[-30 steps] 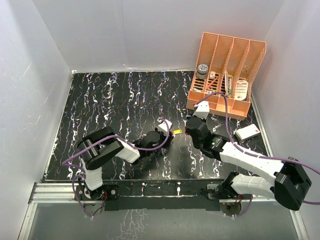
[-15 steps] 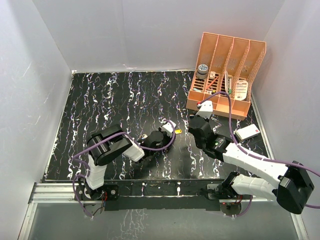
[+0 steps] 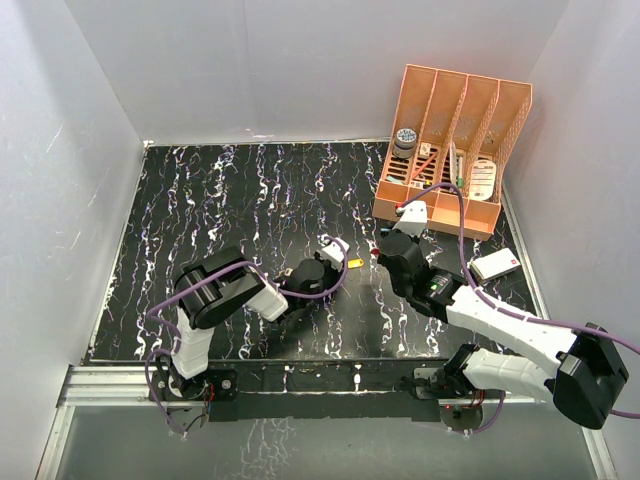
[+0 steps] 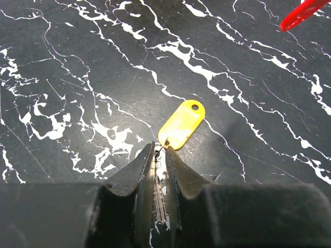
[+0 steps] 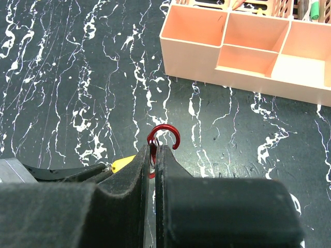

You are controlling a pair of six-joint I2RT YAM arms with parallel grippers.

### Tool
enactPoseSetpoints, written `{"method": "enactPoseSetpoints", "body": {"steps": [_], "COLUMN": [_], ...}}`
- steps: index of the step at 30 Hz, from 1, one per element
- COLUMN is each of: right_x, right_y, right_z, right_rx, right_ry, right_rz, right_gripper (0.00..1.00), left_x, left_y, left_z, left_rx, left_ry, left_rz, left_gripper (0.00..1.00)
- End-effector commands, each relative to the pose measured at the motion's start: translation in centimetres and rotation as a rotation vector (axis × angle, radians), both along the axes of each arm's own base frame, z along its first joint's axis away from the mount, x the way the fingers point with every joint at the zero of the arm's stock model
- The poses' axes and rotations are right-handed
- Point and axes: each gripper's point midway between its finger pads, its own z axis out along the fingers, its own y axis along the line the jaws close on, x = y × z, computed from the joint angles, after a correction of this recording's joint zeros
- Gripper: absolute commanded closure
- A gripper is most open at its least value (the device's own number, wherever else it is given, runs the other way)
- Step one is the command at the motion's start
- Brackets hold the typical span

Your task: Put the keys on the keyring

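Note:
A key with a yellow plastic head (image 4: 181,125) lies on the black marbled table, its silver blade running back between the jaws of my left gripper (image 4: 159,147), which is still closing on the blade. In the top view the yellow key (image 3: 355,262) sits between the two grippers. My right gripper (image 5: 154,147) is shut on the keyring (image 5: 165,135), a red open-ended hook that sticks up past its fingertips. The same red keyring (image 4: 302,13) shows at the top right of the left wrist view, a short way from the key. No other keys are in view.
An orange desk organiser (image 3: 450,150) with pens and small items stands at the back right, close beyond the right gripper (image 3: 382,256). A white box (image 3: 494,265) lies near the table's right edge. White walls enclose the table.
The left gripper's jaws have narrowed around the yellow key's blade. The left arm's elbow swung right early on; the right arm shifted slightly, still holding the keyring.

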Motion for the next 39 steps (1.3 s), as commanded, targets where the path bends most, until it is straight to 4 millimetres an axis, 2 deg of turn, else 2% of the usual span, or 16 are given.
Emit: {"method": "enactPoseSetpoints", "body": {"steps": [1,6,13,20,30,35,39], "right_x": [0.6,0.6,0.7,0.7,1.2,1.6,1.7], "right_y": [0.2,0.3,1.7,3.7,6.2,7.2,7.8], "right_z": [2.4,2.1,1.2,0.6,1.7,2.5,2.8], "right_rx": [0.041,0.035,0.02,0.035,0.086,0.105,0.113], "right_ry": [-0.055,-0.047,-0.009,0.021,0.017,0.012,0.011], "right_rz": [-0.01,-0.003,0.065,0.154,0.235,0.259,0.276], "right_gripper": [1.0,1.0,1.0,1.0,1.0,1.0,1.0], "left_x": [1.1,1.1,0.9,0.4,0.1,0.0,-0.3], "left_y": [-0.6,-0.4,0.1,0.5,0.6,0.6,0.3], "left_z": [1.6,1.6,3.2,7.5,13.5,15.3,15.9], "left_rx": [-0.051,-0.052,-0.051,-0.048,-0.058,-0.063,-0.058], "left_ry": [-0.043,-0.041,-0.069,-0.15,-0.255,-0.287,-0.304], "left_rz": [0.002,-0.003,-0.016,-0.061,-0.097,-0.112,-0.139], "left_gripper": [0.9,0.99,1.0,1.0,1.0,1.0,1.0]}}
